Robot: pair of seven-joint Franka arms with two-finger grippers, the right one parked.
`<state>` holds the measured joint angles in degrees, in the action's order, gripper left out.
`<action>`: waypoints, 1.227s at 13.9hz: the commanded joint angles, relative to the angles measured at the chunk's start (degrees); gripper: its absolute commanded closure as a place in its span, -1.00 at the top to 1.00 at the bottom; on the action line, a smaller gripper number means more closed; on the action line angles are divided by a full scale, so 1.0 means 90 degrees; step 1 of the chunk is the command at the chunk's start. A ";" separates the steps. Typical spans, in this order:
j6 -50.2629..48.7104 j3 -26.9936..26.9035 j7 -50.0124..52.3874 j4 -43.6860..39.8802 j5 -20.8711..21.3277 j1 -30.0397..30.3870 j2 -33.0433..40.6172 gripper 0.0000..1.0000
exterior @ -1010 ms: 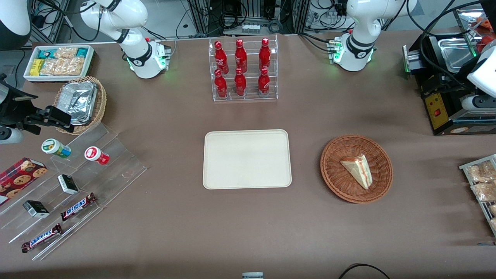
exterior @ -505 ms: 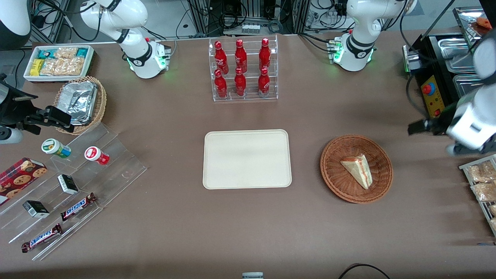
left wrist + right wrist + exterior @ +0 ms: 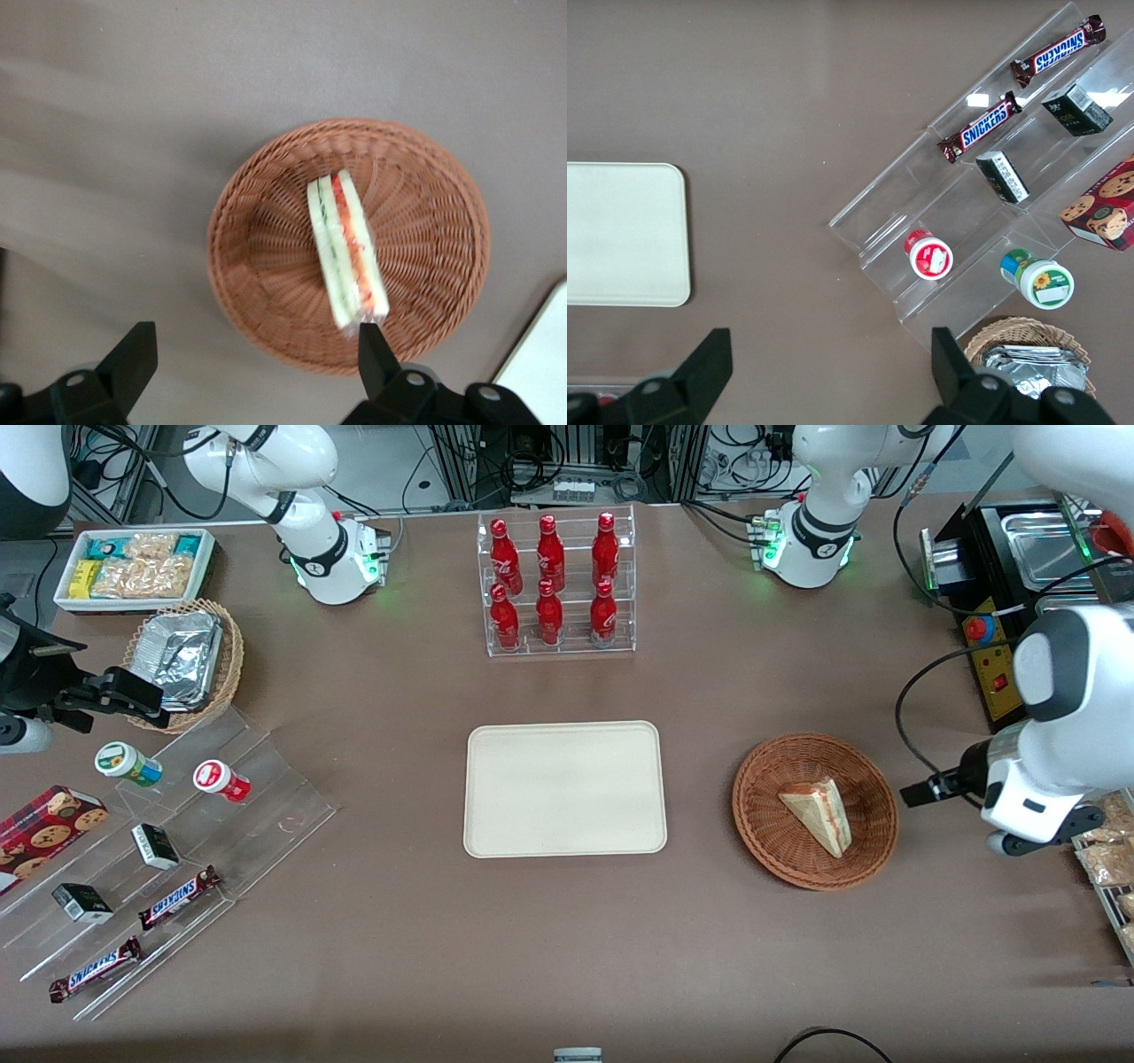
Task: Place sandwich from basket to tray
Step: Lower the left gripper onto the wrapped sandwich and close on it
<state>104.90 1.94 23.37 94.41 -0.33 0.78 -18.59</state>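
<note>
Wicker basket (image 3: 815,811) holding the sandwich (image 3: 817,816), untouched, beside the bare tray (image 3: 565,788) on the bench. Swung down within the last second from the bench's edge to just beside the basket: end effector (image 3: 252,359), fingers spread, empty. Approach under way, grasp not begun.

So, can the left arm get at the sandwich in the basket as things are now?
Probably yes. The sandwich lies uncovered in the basket, alone. The gripper hangs above it, jaws open, with nothing between.
</note>
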 commanded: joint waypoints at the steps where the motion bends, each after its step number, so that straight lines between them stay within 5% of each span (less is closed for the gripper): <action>1: 0.0385 0.0009 0.1080 0.0145 -0.0100 -0.0154 -0.0131 1.00; 4: 0.0912 0.0009 0.2216 0.0262 -0.0090 -0.0524 -0.0434 1.00; 17: 0.3050 -0.0001 0.2442 0.2049 0.0017 -0.0760 -0.0434 1.00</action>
<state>128.90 2.25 44.40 110.25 -0.43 -5.71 -23.20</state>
